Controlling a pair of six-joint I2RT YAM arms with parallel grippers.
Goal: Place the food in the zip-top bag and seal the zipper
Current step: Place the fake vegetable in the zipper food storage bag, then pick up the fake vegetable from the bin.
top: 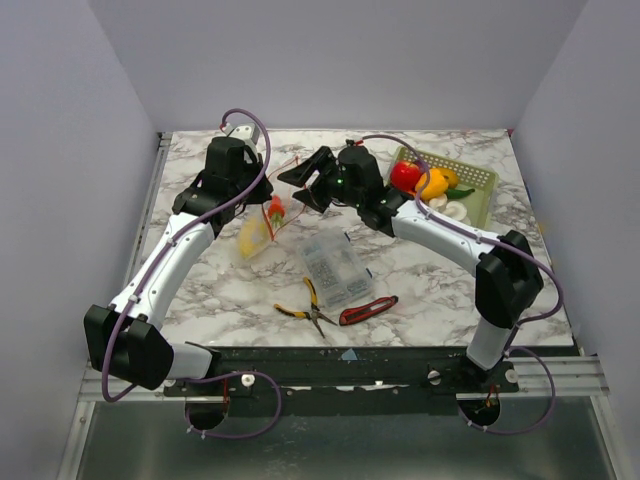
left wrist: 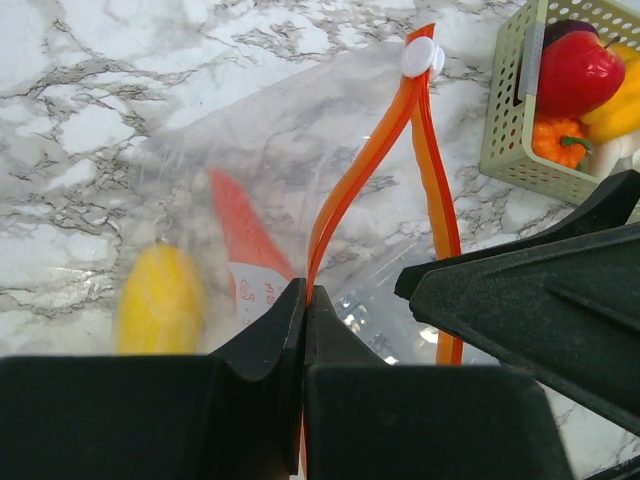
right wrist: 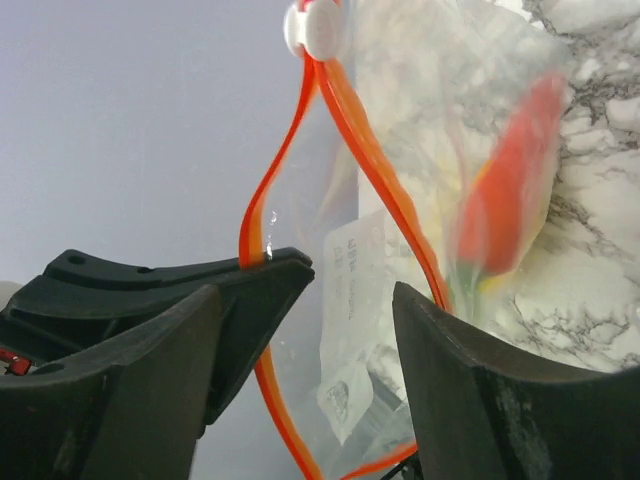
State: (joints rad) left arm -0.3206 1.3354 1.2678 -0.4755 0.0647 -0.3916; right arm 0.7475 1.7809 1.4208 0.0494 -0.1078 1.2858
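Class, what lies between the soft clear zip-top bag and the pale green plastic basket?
The black right end effector, seen in the top view.

Left claw point(top: 263, 192) and right claw point(top: 305, 190) at the zip-top bag point(top: 262, 230), food point(top: 405, 176) in the green basket point(top: 481, 181) beside.

Left wrist view: yellow food point(left wrist: 160, 298) & red-orange food point(left wrist: 245, 235) inside the zip-top bag point(left wrist: 250, 150) are blurred, shapes unclear; zipper point(left wrist: 365, 160) lower end hidden behind left gripper point(left wrist: 303, 300), basket point(left wrist: 505, 150) cut off at right edge. Right wrist view: red-orange food also smeared, zipper runs off btm edge. Top view: zip-top bag partly hidden by arms point(top: 190, 240); parts in clear box point(top: 335, 268) too small to tell.
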